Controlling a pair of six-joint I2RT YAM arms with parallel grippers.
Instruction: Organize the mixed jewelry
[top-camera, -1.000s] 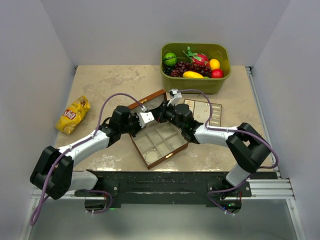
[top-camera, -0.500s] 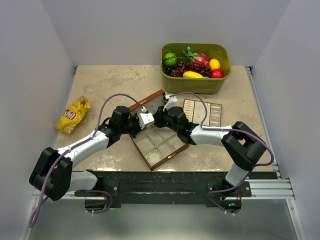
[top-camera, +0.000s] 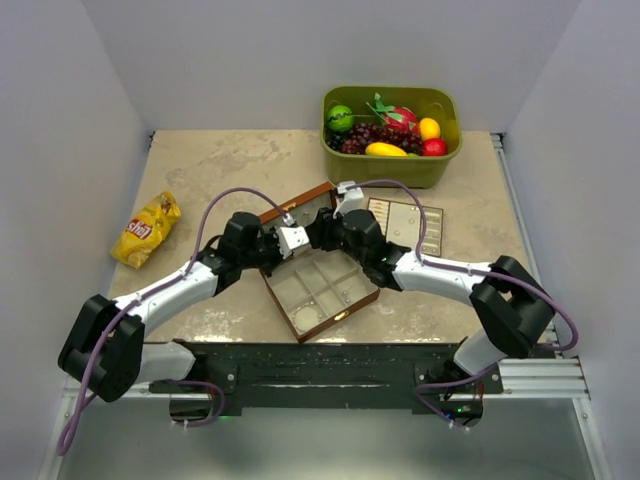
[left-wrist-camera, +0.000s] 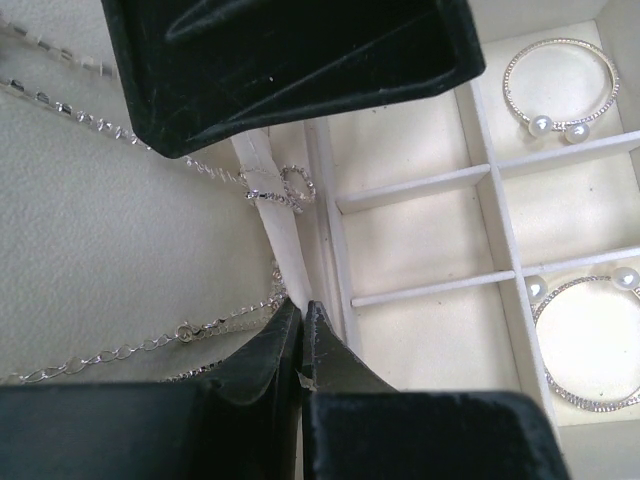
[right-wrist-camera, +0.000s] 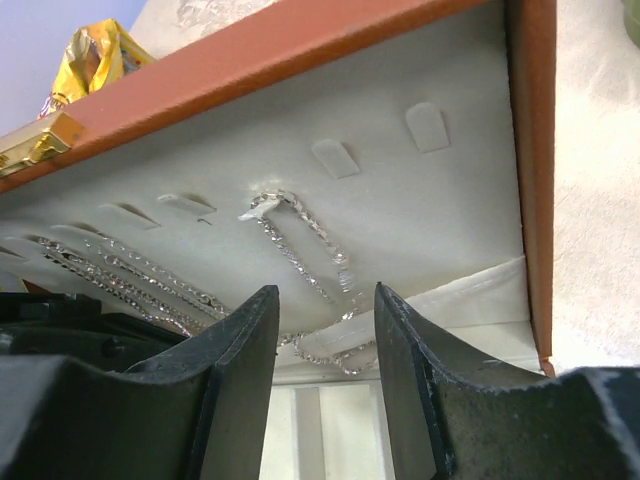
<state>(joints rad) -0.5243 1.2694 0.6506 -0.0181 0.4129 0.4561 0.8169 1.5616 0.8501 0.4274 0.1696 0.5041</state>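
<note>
The brown wooden box (top-camera: 345, 312) lies open mid-table, its lid (top-camera: 297, 199) raised. Fine silvery chains (right-wrist-camera: 300, 245) hang on the cream lid lining; they also show in the left wrist view (left-wrist-camera: 130, 345). Two pearl-tipped wire hoops (left-wrist-camera: 560, 85) (left-wrist-camera: 590, 350) lie in separate compartments. My left gripper (left-wrist-camera: 301, 308) is shut, its tips pinching the cream band (left-wrist-camera: 262, 175) at the foot of the lid. My right gripper (right-wrist-camera: 326, 300) is open, its jaws either side of a looped chain without touching it. The flat brown-edged tray (top-camera: 405, 226) lies to the right; its contents are too small to make out.
A green bin of toy fruit (top-camera: 390, 133) stands at the back right. A yellow snack bag (top-camera: 147, 228) lies at the left. Both grippers (top-camera: 292, 240) (top-camera: 326, 228) crowd together over the box's hinge side.
My right gripper is still at the lid lining and its elbow has swung out to the right. The left arm has stayed in place.
</note>
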